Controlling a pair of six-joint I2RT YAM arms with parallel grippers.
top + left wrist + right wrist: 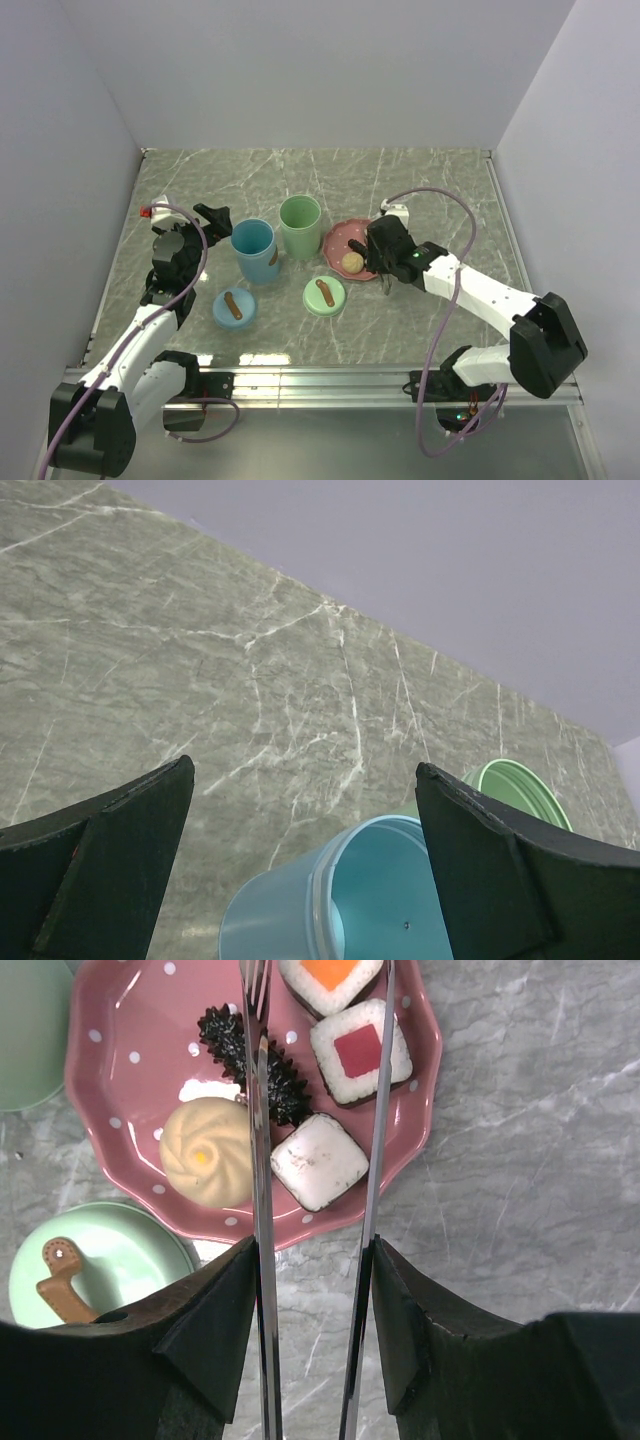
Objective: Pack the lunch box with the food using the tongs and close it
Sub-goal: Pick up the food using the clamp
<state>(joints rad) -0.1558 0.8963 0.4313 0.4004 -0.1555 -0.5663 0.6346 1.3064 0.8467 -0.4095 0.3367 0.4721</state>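
Right pincer [312,1255] grasps tongs [262,1160] straddling a white sushi piece [320,1162] on a pink plate [120,1020], left pincer [305,780] spread empty; an off-centre squeeze could flip the piece onto the table [520,1110].

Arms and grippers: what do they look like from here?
Both the left arm and right arm have white links, black joints and a loose mauve cable. The left gripper and right gripper are black, with thick wedge-shaped fingers.
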